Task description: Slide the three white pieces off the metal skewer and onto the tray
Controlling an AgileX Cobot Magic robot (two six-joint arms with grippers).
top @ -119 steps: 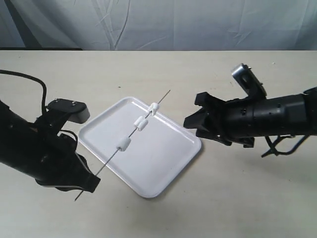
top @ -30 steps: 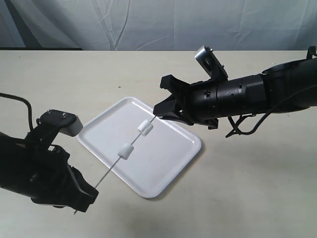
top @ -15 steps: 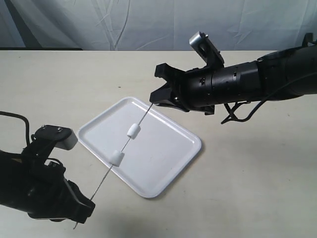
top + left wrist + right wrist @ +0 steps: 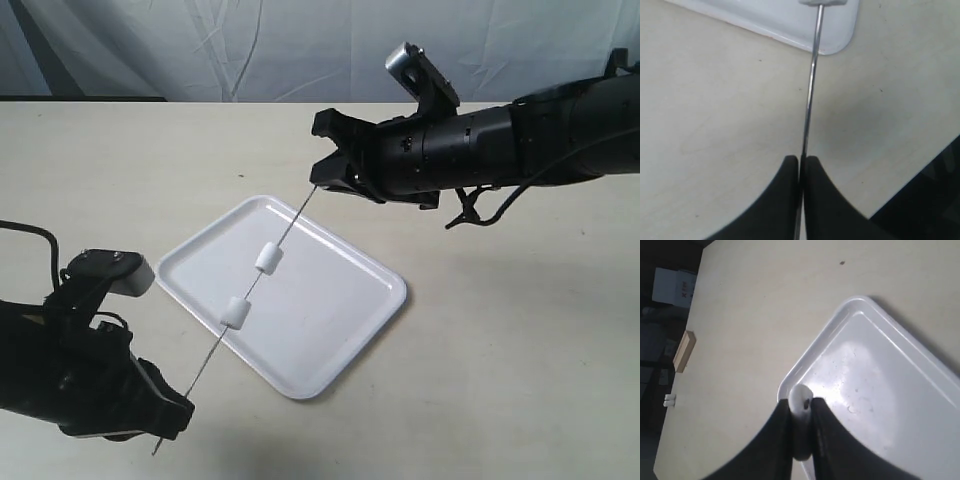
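— Nearest us?
— Our left gripper [image 4: 801, 167] is clamped on the metal skewer [image 4: 809, 90], with two white pieces [image 4: 237, 313] threaded above the tray [image 4: 330, 320].
— Farther back?
— Our right gripper [image 4: 322, 180] pinches the third white piece [image 4: 801, 397] at the skewer's far end.

Metal skewer [image 4: 290, 228] over tray [image 4: 345, 340] carries 2 white pieces [image 4: 267, 258]; another in right end effector [image 4: 801, 412].

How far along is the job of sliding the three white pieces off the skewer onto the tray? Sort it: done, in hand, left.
Done: no piece lies loose on the tray yet. In hand: the left gripper clamps the metal skewer; the right gripper pinches one white piece at its tip, possibly already off. Left: drop that one, then slide off the two threaded pieces.
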